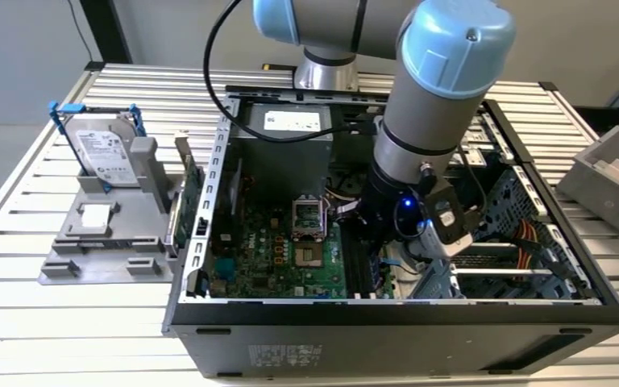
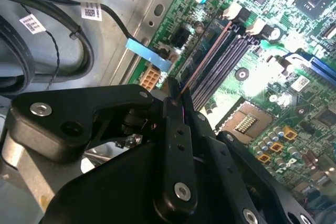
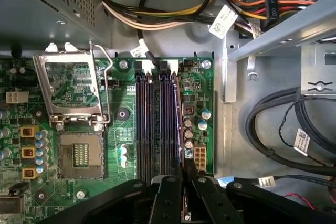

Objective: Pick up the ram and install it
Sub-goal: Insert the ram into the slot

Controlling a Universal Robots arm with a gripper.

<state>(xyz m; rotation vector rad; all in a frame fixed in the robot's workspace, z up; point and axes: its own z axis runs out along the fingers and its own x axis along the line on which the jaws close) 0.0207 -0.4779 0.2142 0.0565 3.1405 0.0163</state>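
Note:
The ram (image 3: 180, 124) is a thin stick seen edge-on. It runs along the outermost of the dark memory slots (image 3: 152, 124), on the side nearest the row of capacitors. My gripper (image 3: 184, 174) is shut on the ram's near end, with a black finger (image 3: 169, 195) on either side. In the second wrist view the ram (image 2: 210, 51) runs from the fingertips (image 2: 175, 98) over the slots (image 2: 223, 61). I cannot tell whether it is seated. In the exterior view the gripper (image 1: 380, 238) is low inside the open computer case (image 1: 396, 310), over the green motherboard (image 1: 272, 254).
An empty processor socket (image 3: 81, 153) with its raised frame (image 3: 71, 85) lies beside the slots. Black cables (image 3: 283, 129) and a metal bracket (image 3: 231, 72) are on the other side. A hard drive (image 1: 105, 153) stands in a grey holder at the exterior view's left. A grey bin (image 1: 611, 173) sits at its right.

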